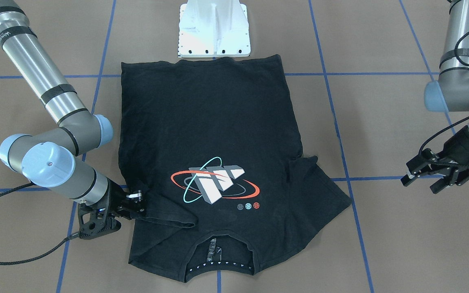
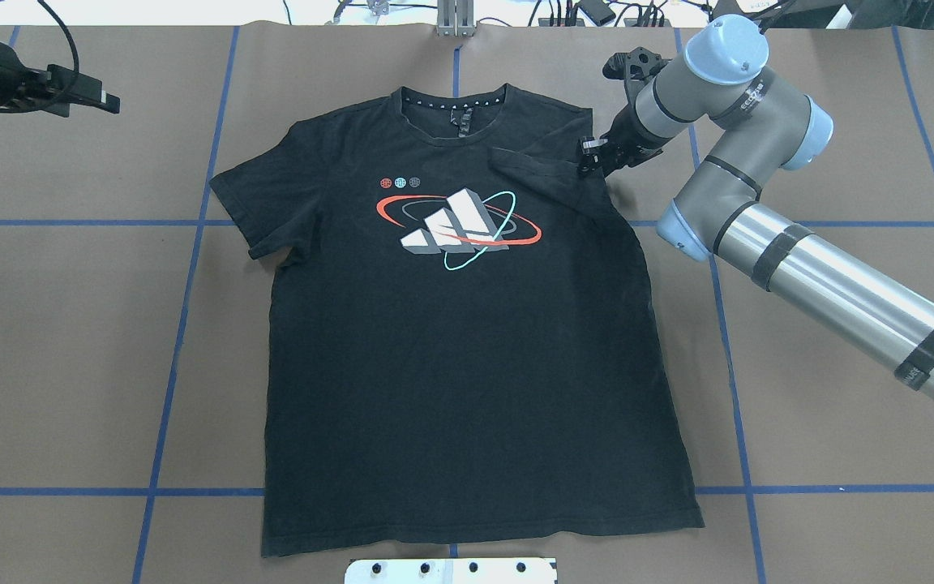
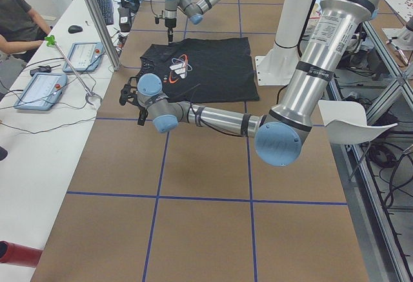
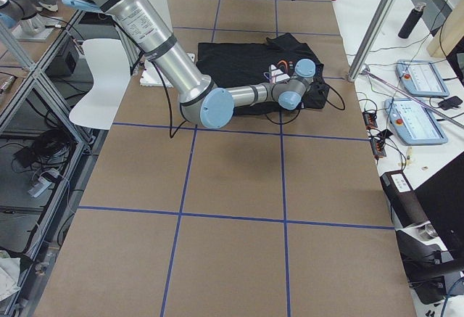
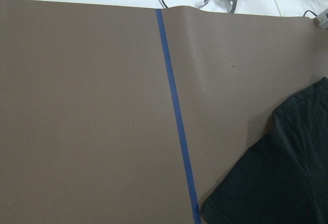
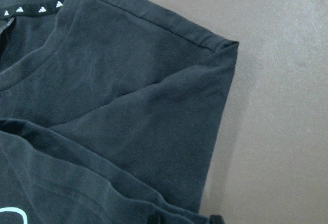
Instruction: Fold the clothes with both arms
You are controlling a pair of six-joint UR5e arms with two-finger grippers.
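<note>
Nearest the front camera, at the collar point(image 1: 220, 253) end, I saw the right gripper point(image 1: 140, 202) closing on a sleeve point(image 1: 169, 215) of the T-shirt point(image 1: 210, 122), the sleeve doubled in over the chest. Across the table point(image 1: 381, 244), the left gripper point(image 1: 421, 183) hung with its fingers spread, holding nothing (well clear of the cloth). I counted one T-shirt, two arms point(image 1: 51, 87) and two grippers. Print up, the T-shirt's long axis ran from the collar away to the hem beside the white pedestal point(image 1: 214, 28).
</note>
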